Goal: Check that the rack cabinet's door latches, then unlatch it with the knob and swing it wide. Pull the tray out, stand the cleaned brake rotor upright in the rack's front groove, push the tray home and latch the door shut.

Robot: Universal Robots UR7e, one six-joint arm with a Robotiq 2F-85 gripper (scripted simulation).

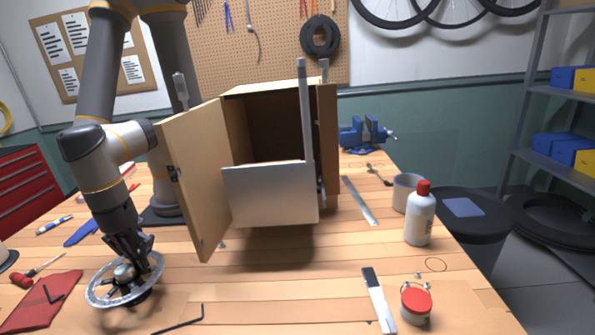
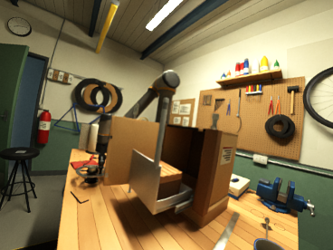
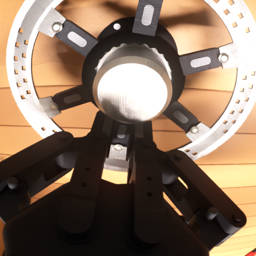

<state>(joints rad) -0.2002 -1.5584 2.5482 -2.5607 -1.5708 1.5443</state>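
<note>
The rack inside the pulled-out tray [image 1: 271, 193] is hidden behind the tray's grey front panel; only its wooden block [image 2: 168, 172] shows from the second side camera. The brake rotor [image 1: 124, 280], a silver perforated ring with dark spokes and an open centre, lies flat on a black stand at the bench's front left. My gripper [image 1: 137, 265] is down near the rotor's centre, its fingers closing either side of a spoke, with the grip not settled. The cabinet [image 1: 283, 137] stands mid-bench, its door [image 1: 195, 179] swung wide to the left.
The open door's lower corner [image 1: 205, 254] hangs close to the right of the rotor. A red cloth [image 1: 39, 298] with a hex key, a screwdriver [image 1: 29, 273] and another hex key [image 1: 179, 321] lie around it. A white bottle [image 1: 419, 213], mug and red-lidded jar [image 1: 415, 305] stand far right.
</note>
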